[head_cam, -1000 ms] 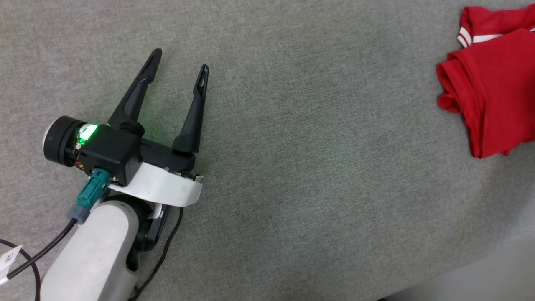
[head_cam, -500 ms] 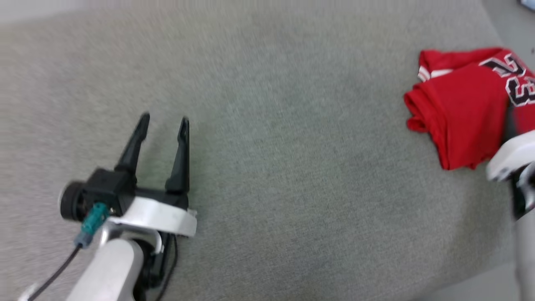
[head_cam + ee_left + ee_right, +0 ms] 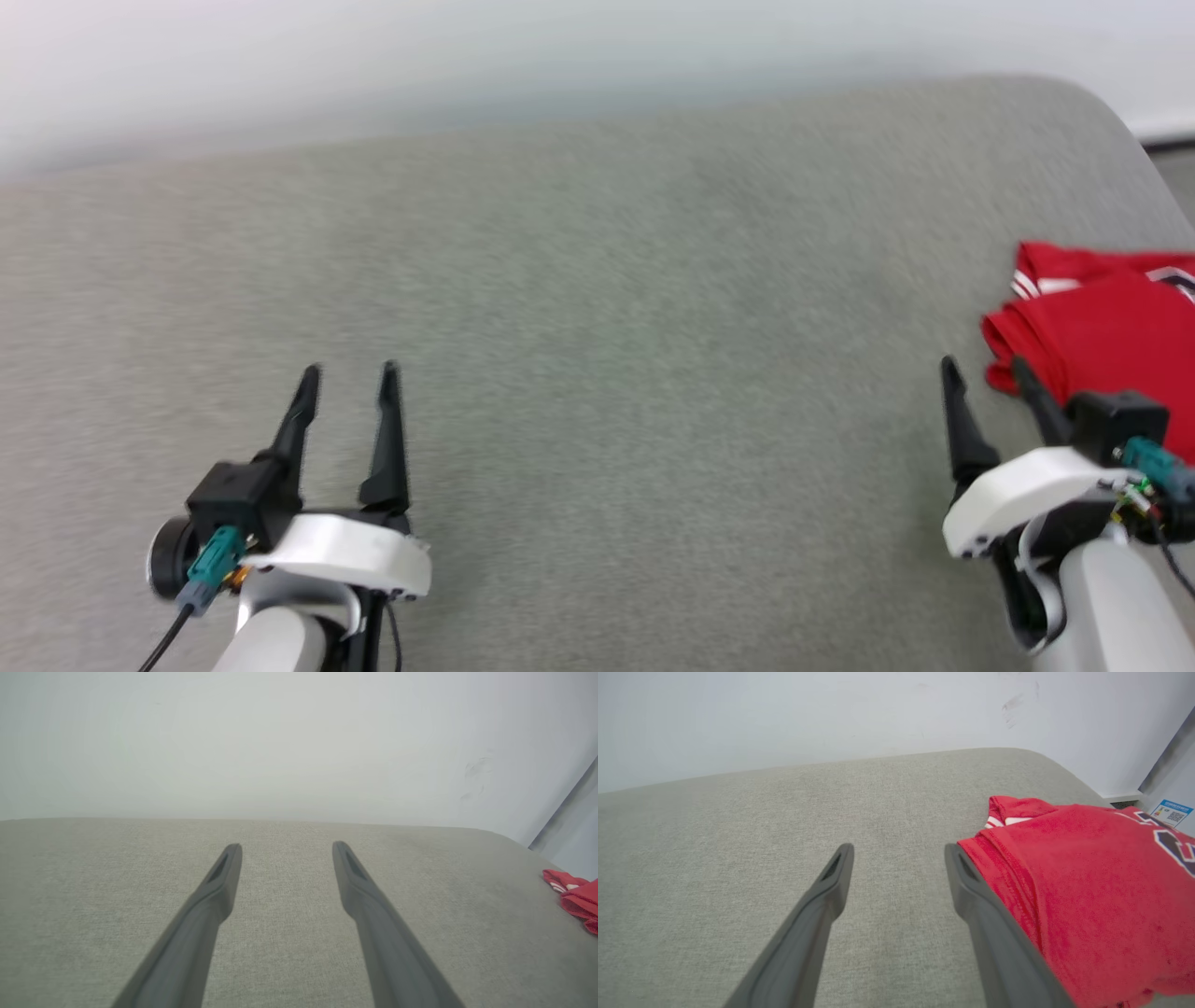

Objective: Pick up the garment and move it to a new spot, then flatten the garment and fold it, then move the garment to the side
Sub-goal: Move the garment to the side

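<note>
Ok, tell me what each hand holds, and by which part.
Nothing. The left hand and the right hand are both open and empty; the folded red jersey T-shirt lies loose on the grey fabric surface.

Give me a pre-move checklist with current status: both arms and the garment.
1. Left gripper open, nothing between its fingers: ok.
2. Right gripper open, nothing held: ok.
3. Garment folded into a compact stack: ok for the part in view.
4. Garment lying at the right side of the grey surface: ok.
5. Right gripper clear of the cloth: cannot tell; in the right wrist view one finger overlaps the garment's edge.
6. Whole garment resting on the surface: cannot tell, its far side is cut off by the frame.
</note>
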Robot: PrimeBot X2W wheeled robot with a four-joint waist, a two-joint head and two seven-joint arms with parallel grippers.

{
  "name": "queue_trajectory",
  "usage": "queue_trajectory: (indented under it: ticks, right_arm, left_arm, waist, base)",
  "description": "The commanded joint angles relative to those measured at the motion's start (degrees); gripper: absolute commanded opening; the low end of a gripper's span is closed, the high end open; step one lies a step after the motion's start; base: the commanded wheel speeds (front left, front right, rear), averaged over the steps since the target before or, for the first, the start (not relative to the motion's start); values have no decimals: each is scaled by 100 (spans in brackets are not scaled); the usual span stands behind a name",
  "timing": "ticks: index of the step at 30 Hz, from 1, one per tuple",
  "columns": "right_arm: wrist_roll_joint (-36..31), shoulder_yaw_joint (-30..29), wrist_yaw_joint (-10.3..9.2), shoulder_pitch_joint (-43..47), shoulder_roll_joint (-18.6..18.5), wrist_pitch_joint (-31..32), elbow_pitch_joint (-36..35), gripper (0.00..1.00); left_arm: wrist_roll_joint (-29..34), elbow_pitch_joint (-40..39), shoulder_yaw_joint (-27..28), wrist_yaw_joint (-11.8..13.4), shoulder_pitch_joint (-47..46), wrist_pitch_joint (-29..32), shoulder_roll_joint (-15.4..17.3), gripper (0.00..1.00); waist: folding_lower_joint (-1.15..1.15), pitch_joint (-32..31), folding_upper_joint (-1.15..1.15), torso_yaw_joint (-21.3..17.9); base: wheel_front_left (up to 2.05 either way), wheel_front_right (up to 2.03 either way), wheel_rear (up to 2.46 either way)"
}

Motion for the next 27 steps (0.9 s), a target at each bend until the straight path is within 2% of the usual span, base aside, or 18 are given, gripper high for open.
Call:
queue_trajectory:
  ticks: [1,10,19,27]
  right_arm:
    - [81,99,-4,227,32,58,-221,100]
    - [196,286,-4,960,101,471,-1650,100]
    - [116,327,-4,1828,165,963,-2786,100]
    - [75,335,-3,2189,237,1178,-3294,100]
  left_arm:
    - [-3,49,71,32,131,-30,-16,100]
    - [40,102,483,14,531,-62,113,100]
    - [196,16,581,-162,1009,-65,157,100]
    - [265,126,525,-280,1116,-60,92,100]
  waist:
    - [0,-376,0,379]
    - [0,-798,0,779]
    - [0,-1160,0,754]
    - [0,-1206,0,714]
  base:
    - [0,0,0]
    - [0,0,0]
    - [0,0,0]
    - [0,0,0]
